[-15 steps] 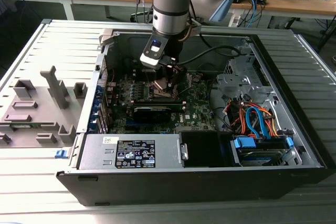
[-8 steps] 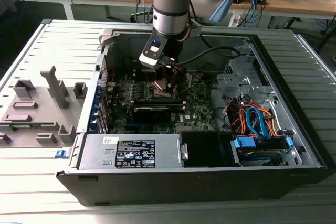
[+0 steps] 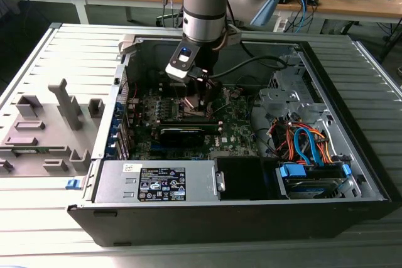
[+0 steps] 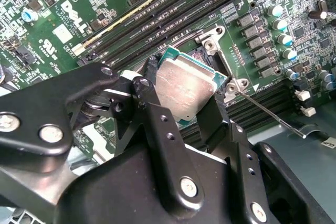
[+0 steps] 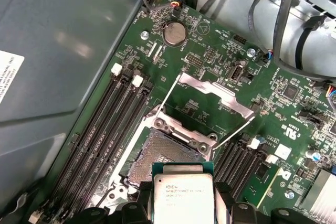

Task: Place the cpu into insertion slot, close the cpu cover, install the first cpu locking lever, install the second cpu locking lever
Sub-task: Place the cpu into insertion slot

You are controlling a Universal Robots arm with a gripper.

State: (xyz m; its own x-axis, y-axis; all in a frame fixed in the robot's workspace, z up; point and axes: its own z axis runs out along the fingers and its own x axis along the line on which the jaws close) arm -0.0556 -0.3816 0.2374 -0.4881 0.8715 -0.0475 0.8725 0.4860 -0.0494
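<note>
While the jaws are closed on the cpu (image 4: 184, 90), squeezing it from two sides, they hold it just over one edge of the insertion slot (image 5: 157, 156), and the slot's dark middle shows in the first wrist view. Well away from the slot, on the exterior view's left, a grey plastic holder (image 3: 44, 136) lies on the desk (image 3: 25, 230) outside the computer case (image 3: 220, 221). Nearer the slot, a grey power box (image 3: 157, 183) sits along the case wall. Right above the slot, the robot arm (image 3: 204, 4) reaches down into the case. Just past the slot, the cpu cover (image 5: 212, 95) stands lifted up, and a thin wire lever (image 4: 268, 112) sticks out from the slot's corner. On the exterior view's right of the slot lie blue and orange cables (image 3: 308, 145).
</note>
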